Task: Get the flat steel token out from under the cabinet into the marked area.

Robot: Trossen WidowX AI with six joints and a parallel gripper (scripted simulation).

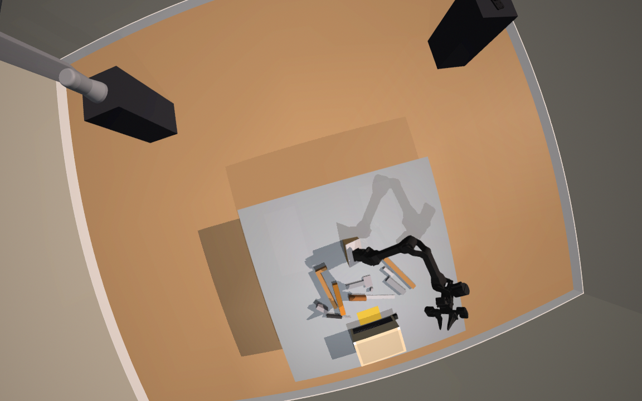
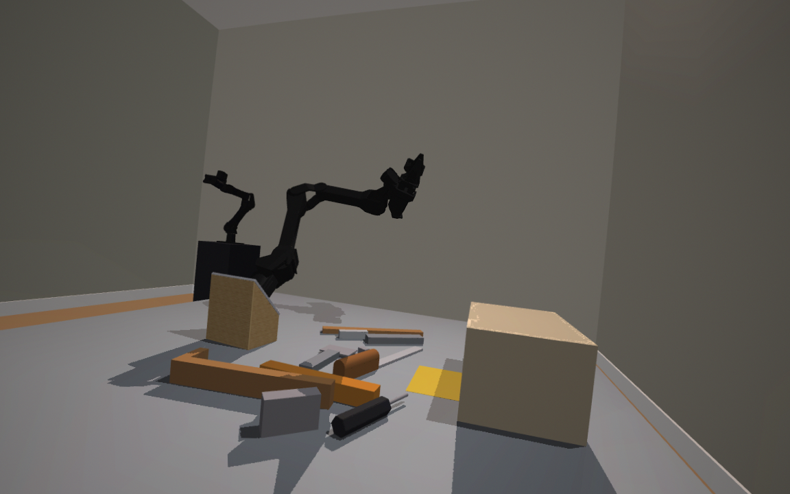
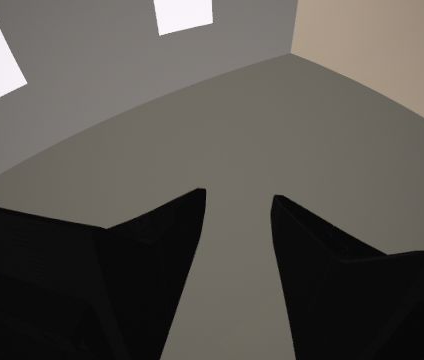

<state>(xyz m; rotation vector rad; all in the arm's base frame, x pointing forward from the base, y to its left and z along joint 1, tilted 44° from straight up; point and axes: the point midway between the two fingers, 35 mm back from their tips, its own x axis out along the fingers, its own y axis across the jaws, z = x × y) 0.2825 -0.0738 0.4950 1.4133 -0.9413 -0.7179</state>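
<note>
The beige cabinet (image 1: pixel 380 346) (image 2: pixel 527 381) stands near the table's edge, with a dark slotted strip (image 1: pixel 374 324) low on its front. The yellow marked area (image 1: pixel 368 314) (image 2: pixel 425 381) lies in front of it, partly in shadow. The steel token cannot be made out in any view. My gripper (image 1: pixel 444 327) (image 2: pixel 420 156) (image 3: pixel 238 201) is high above the table, to the cabinet's right in the top view. Its fingers stand partly apart with nothing between them, pointing upward and away from the table.
An orange hooked bar (image 1: pixel 324 286) (image 2: pixel 250 381), another orange bar (image 2: pixel 358 391), a black-handled screwdriver (image 1: pixel 334 315) (image 2: pixel 361 417), a brown-handled tool (image 1: pixel 357 297) (image 2: pixel 356 364) with a pale blade and several grey pieces lie before the cabinet. A wooden block (image 2: pixel 229 313) stands near the arm's base.
</note>
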